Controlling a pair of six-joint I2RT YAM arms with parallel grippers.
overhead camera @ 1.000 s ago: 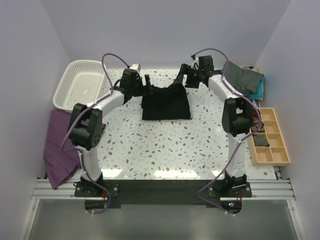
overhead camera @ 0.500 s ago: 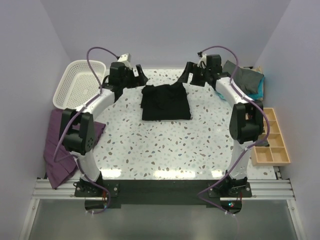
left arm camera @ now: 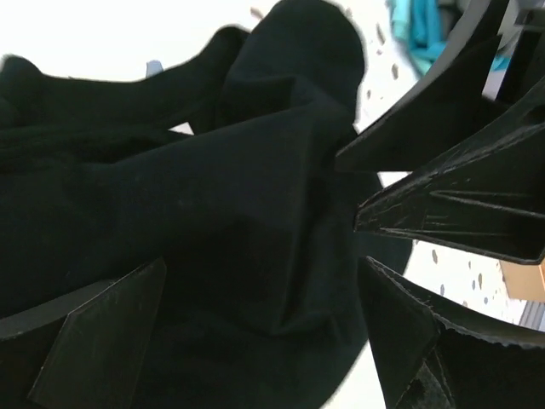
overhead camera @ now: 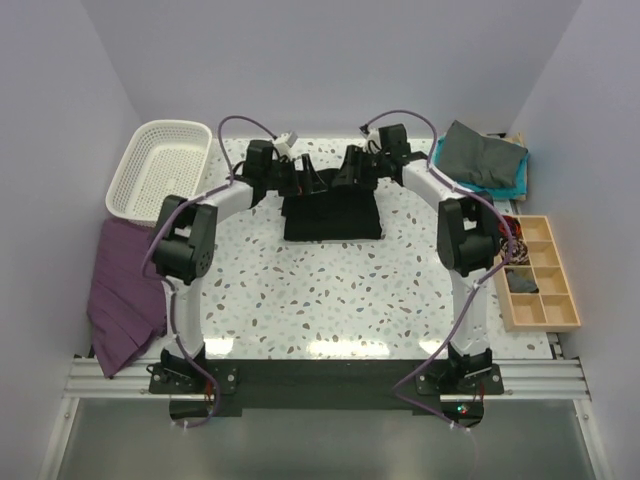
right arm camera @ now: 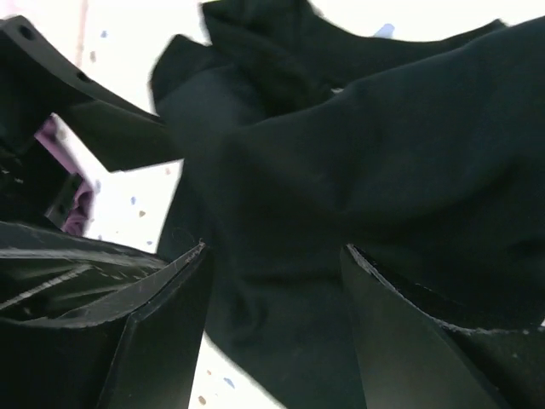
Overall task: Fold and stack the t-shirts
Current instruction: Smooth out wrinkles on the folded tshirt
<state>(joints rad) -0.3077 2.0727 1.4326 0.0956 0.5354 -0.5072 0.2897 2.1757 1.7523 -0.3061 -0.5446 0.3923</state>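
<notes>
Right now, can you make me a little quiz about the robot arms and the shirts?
1. True or false: the black t-shirt lies inside the white basket.
2. What lies on the teal t-shirt? A: grey t-shirt. B: basket. C: wooden tray.
3. How many grippers are at the black t-shirt?
Key: 1 false, it lies on the table. 2 A. 3 two: left gripper and right gripper.

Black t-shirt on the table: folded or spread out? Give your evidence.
Folded: the black t-shirt lies as a compact rectangle, though its far edge is bunched.
</notes>
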